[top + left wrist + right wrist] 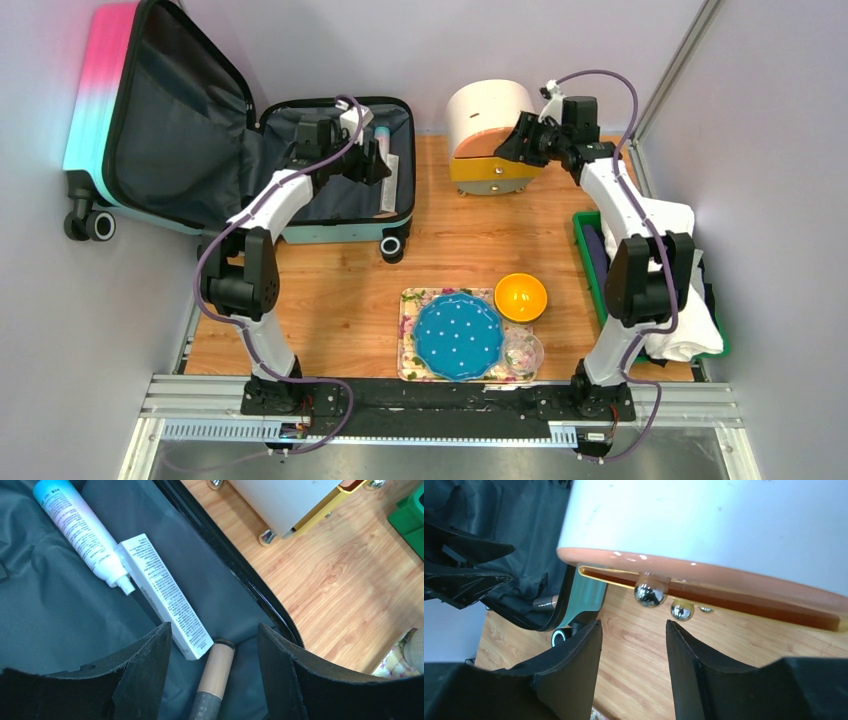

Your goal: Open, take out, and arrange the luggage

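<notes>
The luggage [95, 90] lies open at the back left, its pink-to-turquoise lid leaning up and its grey-lined base [340, 200] flat on the table. My left gripper [375, 150] hangs open over the base. In the left wrist view its open gripper [215, 627] straddles a tan tube with a grey cap [218, 670] without touching it. Beside the tube lie a white box [165, 595] and a white spray bottle [80, 530] on the lining [60, 620]. My right gripper [515, 140] is open and empty [634, 625] in front of the round cabinet.
The round cream cabinet [490, 115] has a yellow drawer [724, 597] slightly open and chrome knobs [650, 592]. A green tray [590, 250] with white cloth sits at the right. A blue plate [458, 335], an orange bowl [521, 297] and a glass bowl [522, 352] stand at the front.
</notes>
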Controlling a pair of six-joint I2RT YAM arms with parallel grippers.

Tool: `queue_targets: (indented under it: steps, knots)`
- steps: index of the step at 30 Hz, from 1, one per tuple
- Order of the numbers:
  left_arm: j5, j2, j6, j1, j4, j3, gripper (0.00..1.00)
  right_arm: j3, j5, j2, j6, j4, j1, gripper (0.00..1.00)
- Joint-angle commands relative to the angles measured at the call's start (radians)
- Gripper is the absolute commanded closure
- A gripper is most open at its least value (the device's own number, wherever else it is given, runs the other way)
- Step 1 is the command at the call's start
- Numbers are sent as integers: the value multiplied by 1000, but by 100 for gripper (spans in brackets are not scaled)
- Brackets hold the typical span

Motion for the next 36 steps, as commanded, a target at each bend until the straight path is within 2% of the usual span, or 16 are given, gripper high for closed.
queue_targets:
  steps: [1,7,15,18,21,22,25,36]
  knots:
    - [4,-35,-24,15,53,-1,29,69,-29,60,31,27,-1,48]
    - [-31,-37,-60,35,33,-21,28,135,-20,115,52,36,-1,51]
    - [-32,-52,-63,48,56,-68,28,150,-25,109,57,36,-1,52]
    - [-51,-41,-77,48,67,-68,28,153,-23,112,61,30,-1,58]
    - [-68,-29,-85,48,73,-64,27,155,-16,115,58,25,-1,78]
    - [-81,-24,-96,48,74,-58,27,152,-16,112,57,22,-1,88]
    - [-94,17,-128,48,58,-20,24,121,-22,88,51,19,-1,100]
    - [-88,193,-299,48,91,86,23,17,-28,-29,63,-22,-1,100]
